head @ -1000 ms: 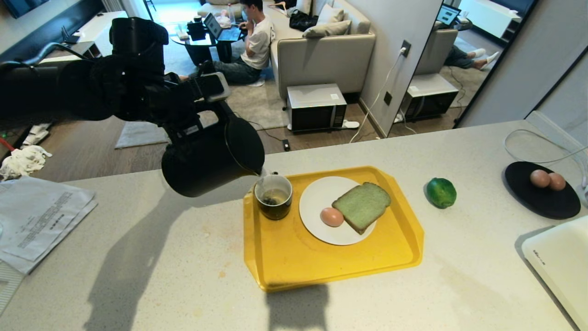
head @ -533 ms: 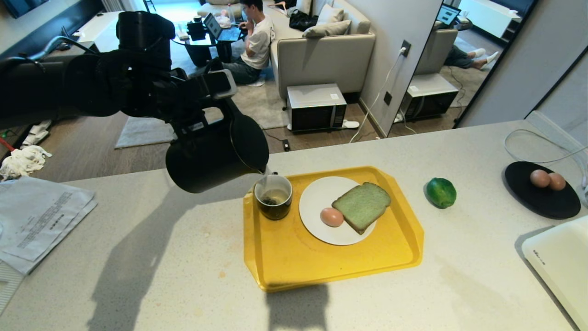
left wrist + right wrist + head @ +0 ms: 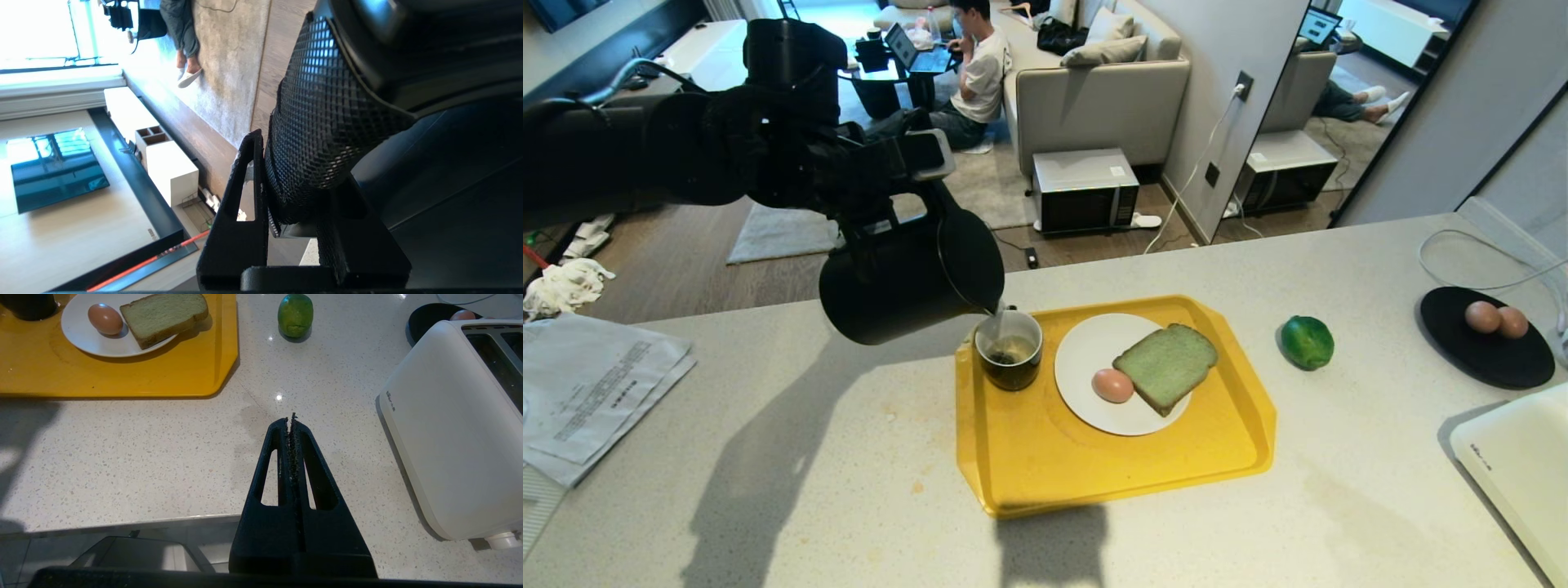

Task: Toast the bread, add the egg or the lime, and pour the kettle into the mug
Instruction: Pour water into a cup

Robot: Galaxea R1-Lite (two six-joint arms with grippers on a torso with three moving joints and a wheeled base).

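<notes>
Lime (image 3: 1307,342) beside tray (image 3: 1233,457); 2 eggs (image 3: 1497,319) apart.

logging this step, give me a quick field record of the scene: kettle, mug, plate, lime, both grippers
kettle: tipped, spout over mug
mug: on yellow tray, liquid inside
plate: bread and egg on it
lime: on counter, right of tray
left gripper: clamped on kettle handle
right gripper: shut, empty, above counter edge

Tilted kettle (image 3: 907,278) blocks above mug (image 3: 1009,349); counter (image 3: 1339,457) beside tray (image 3: 1127,465) lies open.
</notes>
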